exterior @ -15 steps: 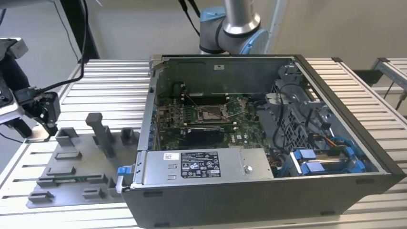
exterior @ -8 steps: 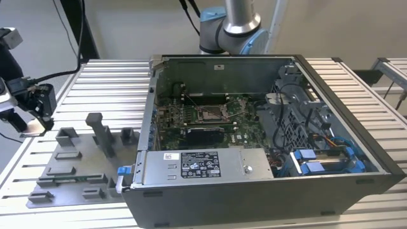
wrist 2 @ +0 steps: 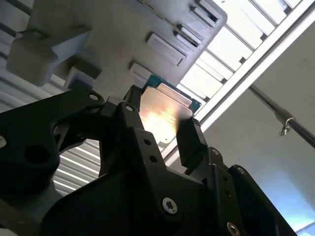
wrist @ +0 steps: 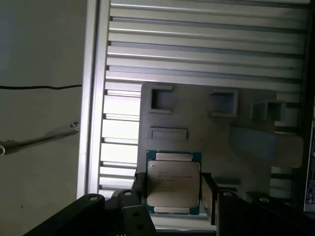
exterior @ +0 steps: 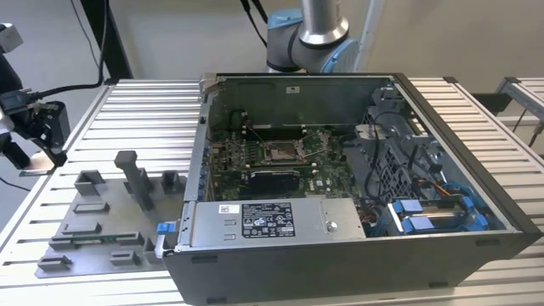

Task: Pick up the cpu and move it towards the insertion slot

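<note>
Gripper (wrist: 173, 191) clamps the cpu (wrist: 173, 183) over the grey fixture plate (wrist: 197, 123)
In both wrist views the black fingers (wrist: 207, 194) press against opposite edges of the chip, silvery face showing. In the exterior view, the insertion slot (exterior: 281, 151) sits on the green board inside the open computer case (exterior: 340, 268), well apart from the plate, towards the exterior view's right

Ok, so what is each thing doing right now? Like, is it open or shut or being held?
gripper: shut on the cpu.
cpu: pinched at two edges, held up clear of the grey fixture plate.
grey fixture plate: lying flat on the ribbed table, a thin green module sitting in two of its holders.
insertion slot: no chip in it, as far as can be seen.
computer case: open, its insides showing.
</note>
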You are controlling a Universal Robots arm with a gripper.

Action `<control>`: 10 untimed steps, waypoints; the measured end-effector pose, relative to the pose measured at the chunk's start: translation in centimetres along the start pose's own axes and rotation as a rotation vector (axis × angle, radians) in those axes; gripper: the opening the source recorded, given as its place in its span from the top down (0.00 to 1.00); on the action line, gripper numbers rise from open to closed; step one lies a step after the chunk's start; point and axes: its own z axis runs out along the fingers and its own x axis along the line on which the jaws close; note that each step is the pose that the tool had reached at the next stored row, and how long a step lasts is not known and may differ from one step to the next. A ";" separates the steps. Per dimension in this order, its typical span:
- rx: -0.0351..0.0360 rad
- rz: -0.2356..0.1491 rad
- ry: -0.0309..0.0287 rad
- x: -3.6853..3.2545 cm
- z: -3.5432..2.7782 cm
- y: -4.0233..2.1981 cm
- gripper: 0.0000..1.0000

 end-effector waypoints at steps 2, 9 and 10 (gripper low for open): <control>0.0000 0.000 -0.0001 0.00 -0.39 0.02 1.00; 0.0000 0.000 0.0000 0.00 -1.75 0.06 1.00; 0.0000 0.000 0.0000 0.00 -1.92 0.07 1.00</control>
